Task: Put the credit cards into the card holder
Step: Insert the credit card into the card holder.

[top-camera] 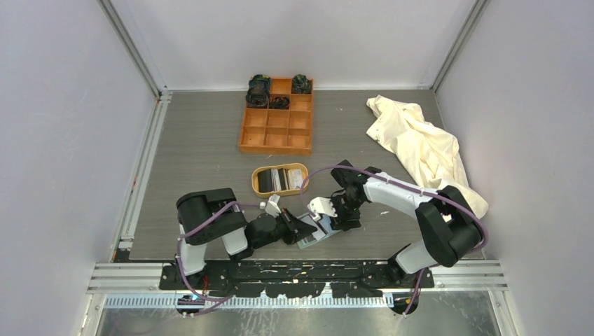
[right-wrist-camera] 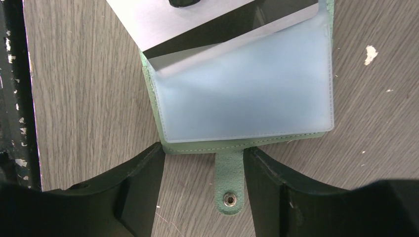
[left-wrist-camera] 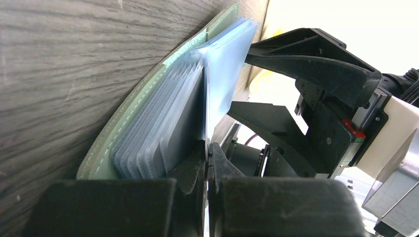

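A grey wood-grain table (top-camera: 196,154) carried a sage-green folding card holder (right-wrist-camera: 247,89), lying open between the left gripper (top-camera: 302,228) and right gripper (top-camera: 329,222). Just beyond both sat an oval tan wooden tray (top-camera: 253,180). Farther beyond was an orange nine-compartment wooden box (top-camera: 275,149), and out past the right gripper's right side a crumpled cream cloth (top-camera: 420,143).

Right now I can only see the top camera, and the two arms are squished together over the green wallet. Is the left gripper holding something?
Observer: Yes. The left gripper is shut on a white card, partly in a pocket of the card holder.
Operator: Is the right one grabbing too?
Observer: No. The right gripper is open. Its fingers stand either side of the strap tab, clear of it.
Operator: Does the tab have a button?
Observer: Yes, a small metal snap near its end.
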Robot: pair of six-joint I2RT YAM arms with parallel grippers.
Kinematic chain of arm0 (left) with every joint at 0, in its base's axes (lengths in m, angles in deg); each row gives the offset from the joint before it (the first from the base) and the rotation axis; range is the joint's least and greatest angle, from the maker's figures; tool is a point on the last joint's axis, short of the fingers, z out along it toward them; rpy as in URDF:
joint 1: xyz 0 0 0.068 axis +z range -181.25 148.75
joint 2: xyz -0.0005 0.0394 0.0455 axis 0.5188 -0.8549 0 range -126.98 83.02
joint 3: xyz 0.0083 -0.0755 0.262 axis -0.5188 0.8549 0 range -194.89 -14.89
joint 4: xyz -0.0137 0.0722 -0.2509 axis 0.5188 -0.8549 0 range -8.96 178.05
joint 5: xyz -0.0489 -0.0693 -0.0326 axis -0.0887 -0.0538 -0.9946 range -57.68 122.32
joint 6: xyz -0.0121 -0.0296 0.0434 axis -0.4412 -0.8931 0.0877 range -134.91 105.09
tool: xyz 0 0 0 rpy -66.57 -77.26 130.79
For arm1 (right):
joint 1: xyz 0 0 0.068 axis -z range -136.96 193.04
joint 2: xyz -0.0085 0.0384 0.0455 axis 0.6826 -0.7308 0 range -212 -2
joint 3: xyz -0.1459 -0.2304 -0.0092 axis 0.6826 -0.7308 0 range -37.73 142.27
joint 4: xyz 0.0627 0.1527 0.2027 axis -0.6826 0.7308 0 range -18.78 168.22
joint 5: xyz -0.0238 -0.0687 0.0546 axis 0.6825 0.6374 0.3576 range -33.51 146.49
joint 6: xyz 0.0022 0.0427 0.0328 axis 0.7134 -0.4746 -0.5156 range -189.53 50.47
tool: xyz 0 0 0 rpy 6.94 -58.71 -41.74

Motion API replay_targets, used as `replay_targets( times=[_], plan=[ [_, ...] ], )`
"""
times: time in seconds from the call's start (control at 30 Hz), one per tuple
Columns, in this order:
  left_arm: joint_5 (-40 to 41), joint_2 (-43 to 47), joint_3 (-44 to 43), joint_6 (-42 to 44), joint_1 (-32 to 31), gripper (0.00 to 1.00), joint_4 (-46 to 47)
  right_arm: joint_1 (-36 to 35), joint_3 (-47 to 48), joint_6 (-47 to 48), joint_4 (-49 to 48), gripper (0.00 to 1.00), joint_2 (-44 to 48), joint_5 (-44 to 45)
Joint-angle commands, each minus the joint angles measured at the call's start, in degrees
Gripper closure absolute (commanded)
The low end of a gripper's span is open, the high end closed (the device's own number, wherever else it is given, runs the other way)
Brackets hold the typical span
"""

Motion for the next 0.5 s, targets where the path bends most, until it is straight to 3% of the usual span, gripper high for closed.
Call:
replay_targets(
  times=[0.0,0.47],
  plan=[
    [-2.8,0.1,-0.5,2.3,1.5,1.0,-6.9,-0.9,1.4,-0.9,0.5,0.36,0.1,-2.6],
    [-9.1,-1.7,-3.0,6.1,4.2,1.0,-8.7,-1.1,1.6,-1.2,0.5,0.37,0.0,-2.6]
  ],
)
